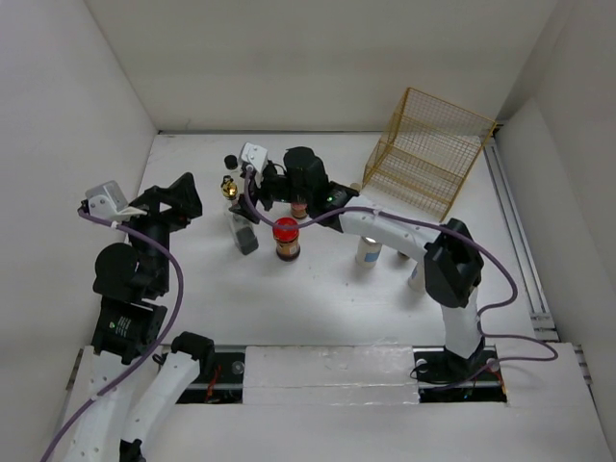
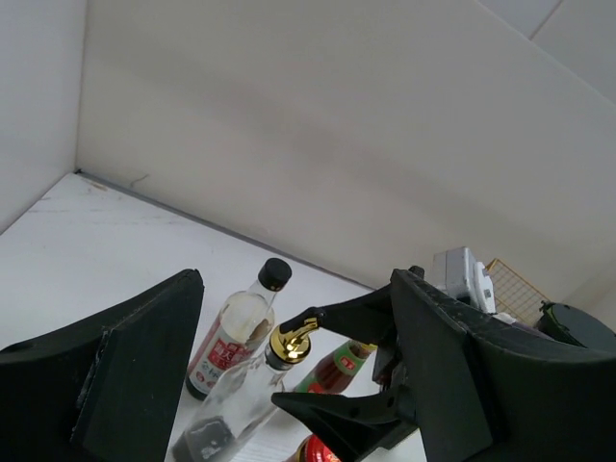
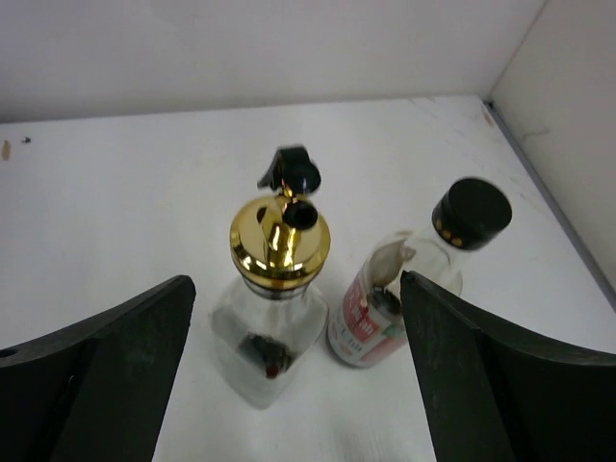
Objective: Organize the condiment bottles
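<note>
Just ahead of right claw [image 3: 295, 281], gold-capped bottle [image 3: 279, 241]

The spread fingers of the left hand [image 2: 298, 279] frame a black-capped clear bottle [image 2: 231, 337] and a gold-capped bottle [image 2: 289, 344], side by side on the white surface [image 2: 96, 241].

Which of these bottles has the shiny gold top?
The clear bottle with the gold pourer top and little black spout. The labelled bottle beside it wears a black cap, and the jar a red one.
</note>
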### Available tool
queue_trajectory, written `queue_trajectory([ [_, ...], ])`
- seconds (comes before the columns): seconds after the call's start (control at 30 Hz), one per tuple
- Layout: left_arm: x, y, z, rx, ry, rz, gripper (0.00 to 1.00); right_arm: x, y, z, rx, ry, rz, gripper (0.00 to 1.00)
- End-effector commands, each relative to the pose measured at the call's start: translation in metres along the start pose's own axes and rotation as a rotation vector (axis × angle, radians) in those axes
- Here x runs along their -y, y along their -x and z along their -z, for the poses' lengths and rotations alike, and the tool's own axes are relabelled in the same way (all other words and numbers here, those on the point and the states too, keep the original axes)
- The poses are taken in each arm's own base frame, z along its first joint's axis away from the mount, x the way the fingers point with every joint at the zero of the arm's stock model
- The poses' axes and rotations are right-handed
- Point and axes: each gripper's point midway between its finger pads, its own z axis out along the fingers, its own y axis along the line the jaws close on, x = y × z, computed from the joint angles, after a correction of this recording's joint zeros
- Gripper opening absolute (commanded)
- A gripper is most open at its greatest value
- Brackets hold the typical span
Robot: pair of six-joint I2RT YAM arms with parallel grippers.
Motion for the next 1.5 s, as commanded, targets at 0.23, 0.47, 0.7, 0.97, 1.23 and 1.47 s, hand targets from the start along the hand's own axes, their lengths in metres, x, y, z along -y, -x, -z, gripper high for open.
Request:
queue_trajectory([
  [0.23, 0.003, 0.009, 0.002, 0.046, -0.018, 0.02, 0.75, -0.002, 0.047, -0.026, 0.195, 0.082, 0.002, 0.88],
  [0.47, 0.004, 0.007, 0.001, 0.043, -0.027, 0.019, 0.74, 0.001, 0.058, -0.033, 0.283, 0.074, -0.023, 0.59],
  [0.7, 0.006, 0.003, -0.001, 0.03, -0.033, 0.016, 0.74, -0.006, 0.08, -0.014, 0.374, 0.077, -0.051, 0.13],
  [0.97, 0.002, 0.002, -0.002, 0.037, -0.018, 0.016, 0.73, 0.005, 0.224, 0.092, 0.664, 0.077, -0.015, 0.08],
  [1.23, 0.0, 0.0, -0.002, 0.031, -0.005, 0.011, 0.73, 0.066, 0.291, 0.184, 0.813, 0.005, -0.041, 0.08],
  [1.47, 0.004, 0.007, 0.002, 0.05, -0.03, 0.023, 0.73, 0.214, 0.276, 0.25, 0.713, -0.478, -0.057, 0.06],
])
